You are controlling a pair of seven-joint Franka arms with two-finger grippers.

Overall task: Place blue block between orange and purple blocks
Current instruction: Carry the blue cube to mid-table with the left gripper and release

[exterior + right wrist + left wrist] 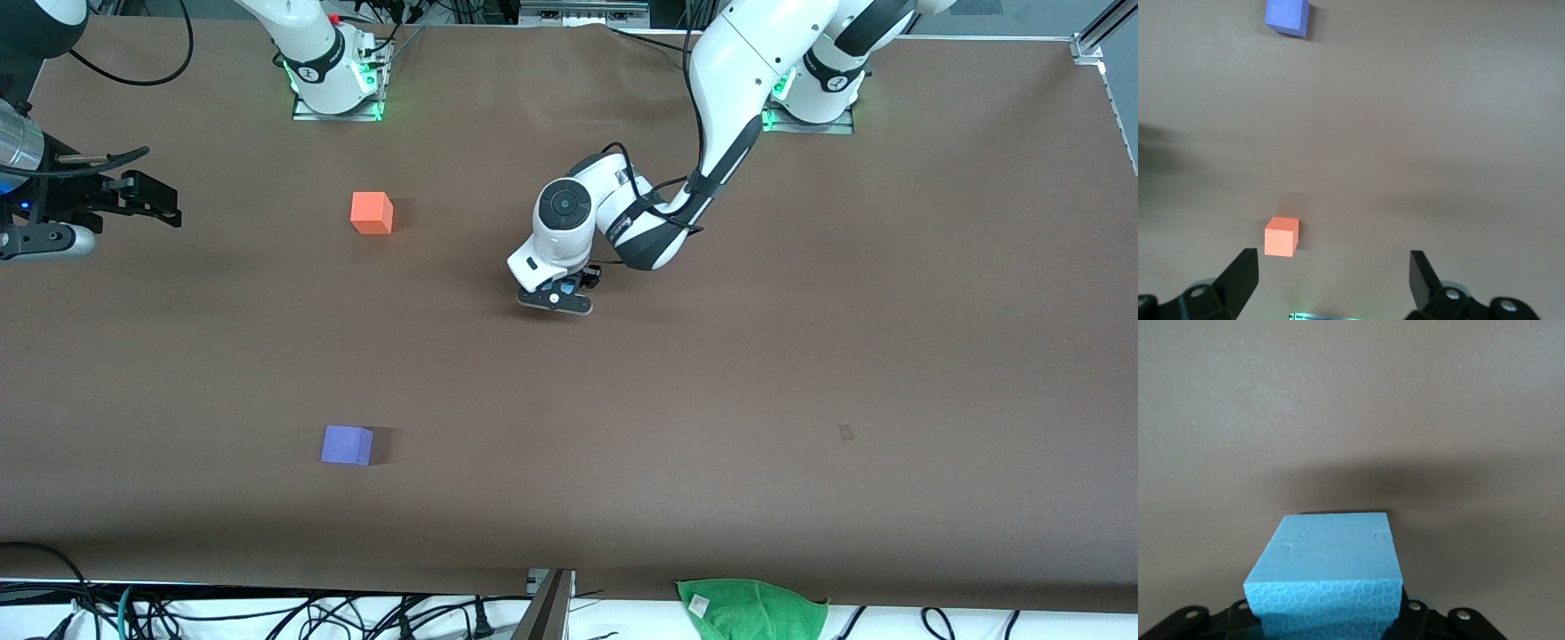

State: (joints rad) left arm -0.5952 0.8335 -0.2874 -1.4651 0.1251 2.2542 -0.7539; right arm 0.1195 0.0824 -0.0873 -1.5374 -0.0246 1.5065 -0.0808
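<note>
I am releasing the blue block [1328,570] from my left gripper [557,299] onto the middle of the brown table [800,356]. My right gripper [1335,277] is waiting with its fingers spread wide at the right arm's end. The orange block [372,212] is sitting farther from the front camera than the purple block [347,444], well apart
</note>
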